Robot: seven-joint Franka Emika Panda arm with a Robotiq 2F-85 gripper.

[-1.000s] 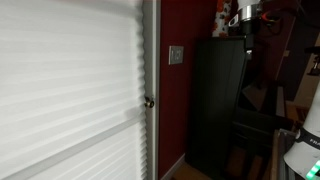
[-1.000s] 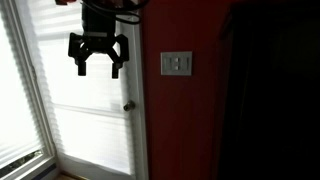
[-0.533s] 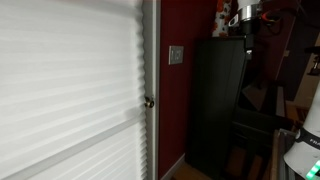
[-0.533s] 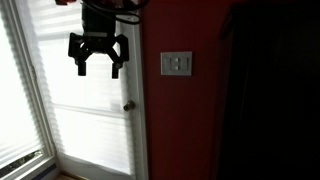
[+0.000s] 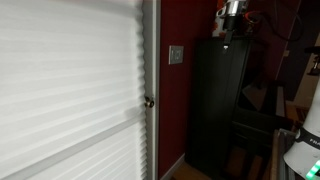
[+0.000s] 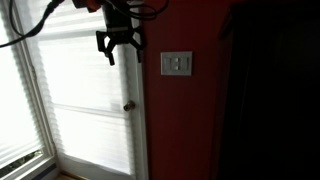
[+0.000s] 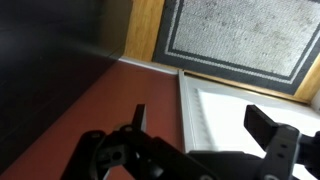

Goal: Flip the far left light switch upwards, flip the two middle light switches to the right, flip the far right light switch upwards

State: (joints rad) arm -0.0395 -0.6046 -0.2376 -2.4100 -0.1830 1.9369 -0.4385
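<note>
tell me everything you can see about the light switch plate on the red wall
The switch plate is a small pale grey squarish cover. It sits flat and upright on the dark red wall, just beside the white door frame and higher than the door knob. Its toggles show only as faint marks, too small to read their positions. Nothing touches it; the gripper hangs apart from it, beyond the door frame.

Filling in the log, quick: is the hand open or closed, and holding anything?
Hand: open, fingers apart in the wrist view, holding nothing, not touching the switch plate.
</note>
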